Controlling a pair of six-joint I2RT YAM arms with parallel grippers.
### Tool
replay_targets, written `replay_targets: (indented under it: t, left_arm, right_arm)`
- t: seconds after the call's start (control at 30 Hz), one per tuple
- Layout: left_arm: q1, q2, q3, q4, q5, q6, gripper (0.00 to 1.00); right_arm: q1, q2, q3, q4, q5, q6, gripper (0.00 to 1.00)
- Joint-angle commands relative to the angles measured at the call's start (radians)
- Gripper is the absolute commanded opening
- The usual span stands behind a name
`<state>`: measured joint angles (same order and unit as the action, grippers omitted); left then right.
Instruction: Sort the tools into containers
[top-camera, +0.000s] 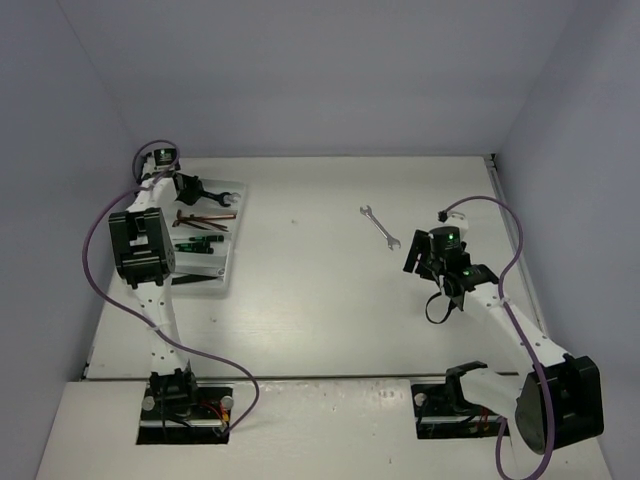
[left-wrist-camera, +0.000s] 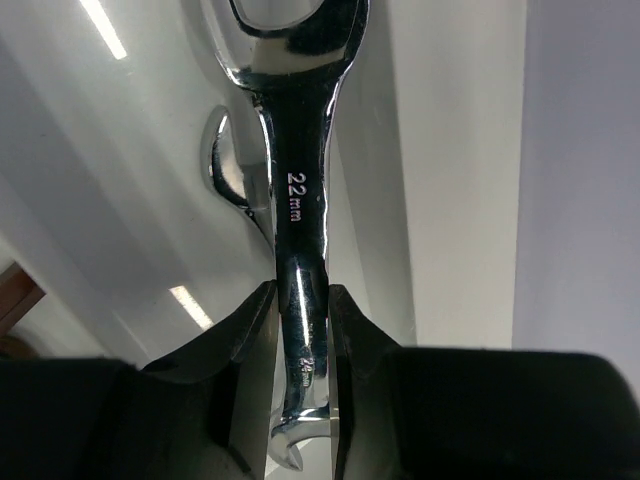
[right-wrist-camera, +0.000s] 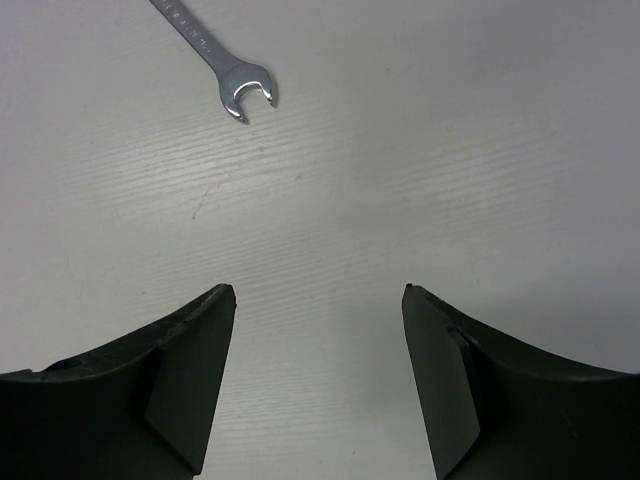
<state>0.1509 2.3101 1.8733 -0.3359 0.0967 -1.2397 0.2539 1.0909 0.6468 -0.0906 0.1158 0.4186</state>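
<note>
The white tray (top-camera: 236, 240) lies at the far left. My left gripper (top-camera: 207, 191) hangs over its far slot, shut on a silver wrench (left-wrist-camera: 300, 215) marked 22 mm; the shaft runs between the jaws (left-wrist-camera: 302, 300). A second silver wrench (left-wrist-camera: 226, 170) lies behind it in that slot. Red-brown hex keys (top-camera: 205, 215) and green-black screwdrivers (top-camera: 200, 243) lie in nearer slots. Another silver wrench (top-camera: 380, 226) lies on the table's middle-right; its open end shows in the right wrist view (right-wrist-camera: 248, 95). My right gripper (top-camera: 414, 258) is open and empty (right-wrist-camera: 318, 295), just short of that wrench.
Grey walls close the table on the left, back and right. The left arm's body (top-camera: 140, 245) stands beside the tray's left side. A purple cable (top-camera: 500, 270) loops near the right arm.
</note>
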Motion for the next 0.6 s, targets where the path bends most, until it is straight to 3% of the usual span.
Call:
replay_targets:
  t: [0.0,0.27,0.47,0.57]
  left_arm:
    - [-0.005,-0.069,0.088,0.111,0.009,-0.055,0.1]
    - [-0.007,-0.125,0.035,0.09,0.019,-0.004,0.49]
    - [-0.011,-0.182,0.021,0.057,0.066,0.068,0.57]
    - [-0.044,-0.263,0.017,0.031,0.114,0.183,0.58]
  right_arm:
    - [-0.011,0.047,0.043,0.02,0.026,-0.029,0.66]
    - [-0.01,0.207,0.198,0.022,-0.011,-0.144,0.67]
    - [-0.009,0.37,0.35,0.022,-0.051,-0.22,0.67]
    - [-0.01,0.476,0.444,0.025,-0.091,-0.273,0.65]
